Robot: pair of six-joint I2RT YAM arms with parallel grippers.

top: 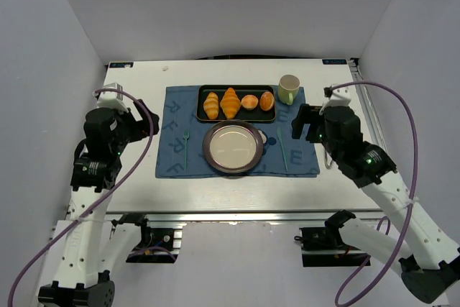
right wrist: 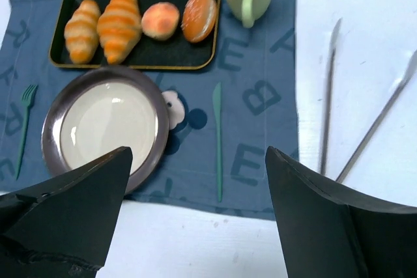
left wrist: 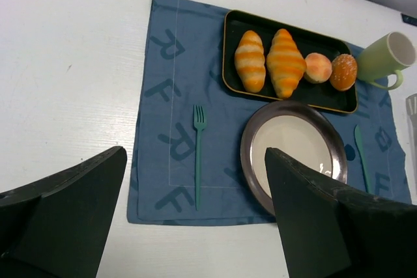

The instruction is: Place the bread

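Observation:
Two small round orange-brown buns (top: 249, 102) (top: 267, 101) lie at the right end of a black tray (top: 237, 115), next to two ridged croissants (top: 230, 103). In front of the tray sits an empty round plate (top: 233, 147) with a dark rim. The buns also show in the left wrist view (left wrist: 318, 68) (left wrist: 343, 71) and in the right wrist view (right wrist: 160, 20) (right wrist: 199, 16). My left gripper (top: 147, 126) is open and empty, left of the blue mat. My right gripper (top: 302, 121) is open and empty, above the mat's right edge.
A blue placemat (top: 180, 120) lies under the tray and plate. A green fork (top: 185, 147) lies left of the plate and a green knife (top: 282, 150) right of it. A pale green mug (top: 289, 88) stands right of the tray. Metal tongs (right wrist: 329, 96) lie on the table at the right.

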